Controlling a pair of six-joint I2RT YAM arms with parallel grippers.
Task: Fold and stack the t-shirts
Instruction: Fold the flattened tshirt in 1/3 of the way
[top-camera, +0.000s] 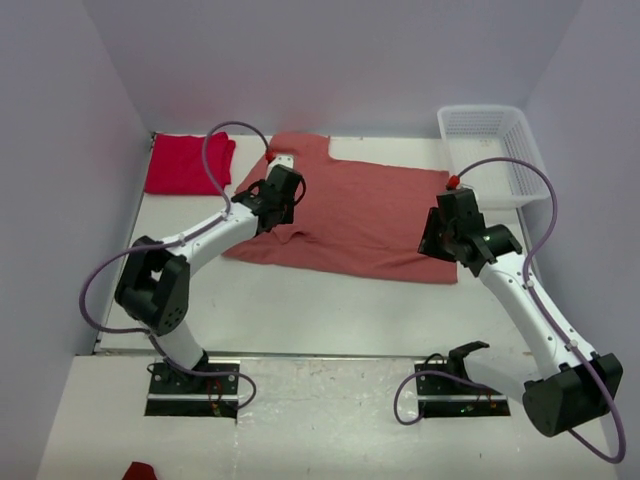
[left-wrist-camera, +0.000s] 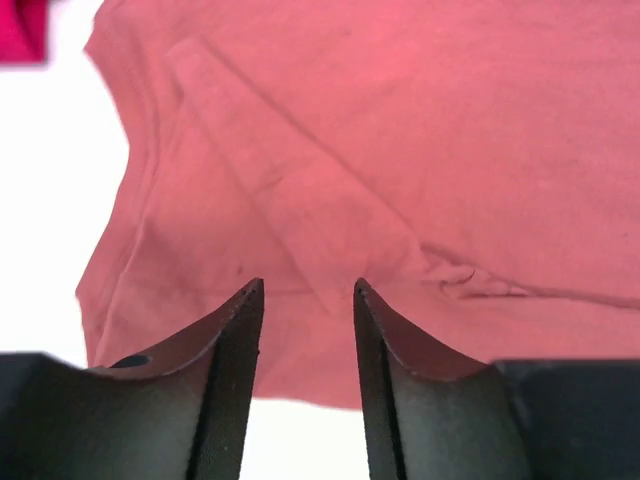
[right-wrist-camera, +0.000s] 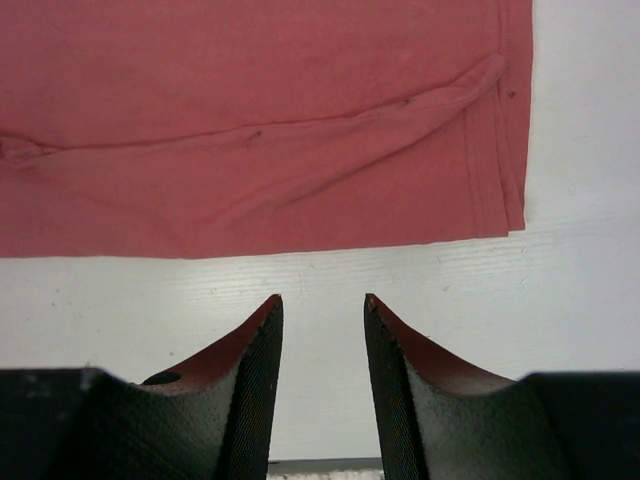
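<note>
You look down from above and behind both arms over the whole tabletop (top-camera: 330, 310), while each wrist camera peers close past its own fingers (left-wrist-camera: 230, 380) at the salmon-pink t-shirt (top-camera: 360, 215), which all three views share.

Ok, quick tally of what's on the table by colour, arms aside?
Salmon-pink t-shirt: 1
Red t-shirt: 1
White mesh basket: 1
Total: 3
Red scrap at the picture's bottom edge, off the table: unidentifiable, not counted.

No legible text, label or number appears.
</note>
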